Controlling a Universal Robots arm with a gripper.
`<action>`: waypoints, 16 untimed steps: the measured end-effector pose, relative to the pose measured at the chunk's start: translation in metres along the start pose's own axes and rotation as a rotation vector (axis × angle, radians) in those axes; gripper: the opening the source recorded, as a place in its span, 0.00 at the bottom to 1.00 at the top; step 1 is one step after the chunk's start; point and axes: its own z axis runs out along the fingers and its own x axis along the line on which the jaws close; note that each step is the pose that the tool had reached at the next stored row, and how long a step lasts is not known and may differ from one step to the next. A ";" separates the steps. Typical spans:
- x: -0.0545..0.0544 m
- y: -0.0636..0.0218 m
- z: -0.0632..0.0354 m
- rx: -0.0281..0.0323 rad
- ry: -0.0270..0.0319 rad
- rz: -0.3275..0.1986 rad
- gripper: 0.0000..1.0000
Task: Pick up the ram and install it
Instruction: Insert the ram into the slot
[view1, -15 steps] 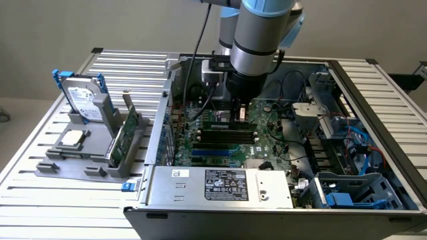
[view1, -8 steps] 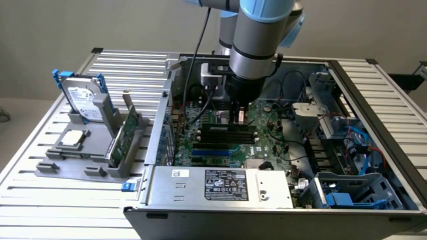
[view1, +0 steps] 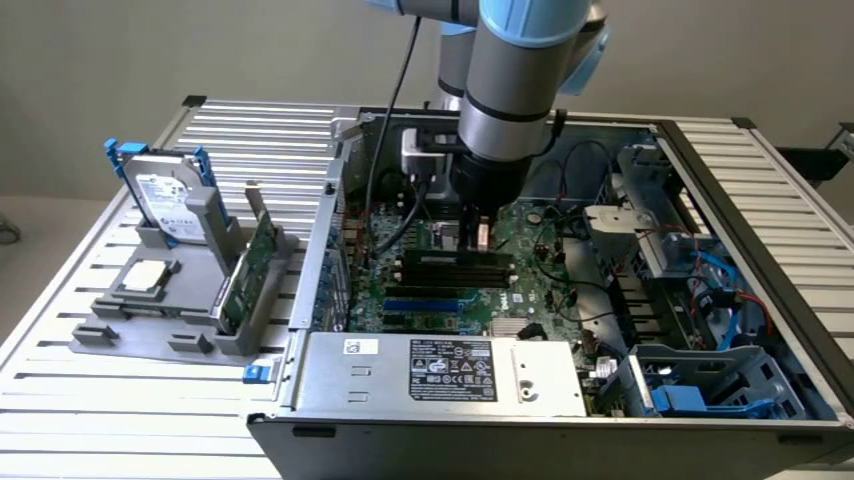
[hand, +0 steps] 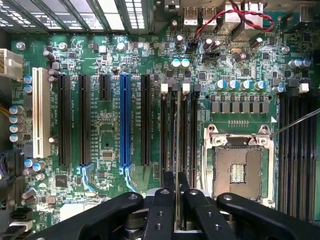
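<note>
My gripper (view1: 477, 238) hangs low inside the open computer case (view1: 747, 240), just over the motherboard (view1: 534, 290). In the wrist view its two black fingers (hand: 165, 200) are shut on the ram (hand: 178, 140). The ram shows edge-on as a thin strip running along the black memory slots (hand: 192, 130) beside the CPU socket (hand: 239, 167). It lines up with the second slot of that bank. Whether its lower edge touches the slot I cannot tell.
A grey holder (view1: 134, 335) on the exterior view's left carries a silver hard drive with blue rails (view1: 167, 200) and a green expansion card (view1: 254, 265). The power supply (view1: 441, 370) fills the near side of the case. A drive cage and cables (view1: 694, 280) crowd the exterior view's right.
</note>
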 end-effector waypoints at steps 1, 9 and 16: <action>0.001 0.0001 0.0000 0.0009 0.0001 0.000 0.14; 0.003 0.0009 0.0015 0.0020 0.0047 0.000 0.14; 0.003 0.0020 0.0038 0.0040 0.0059 -0.003 0.14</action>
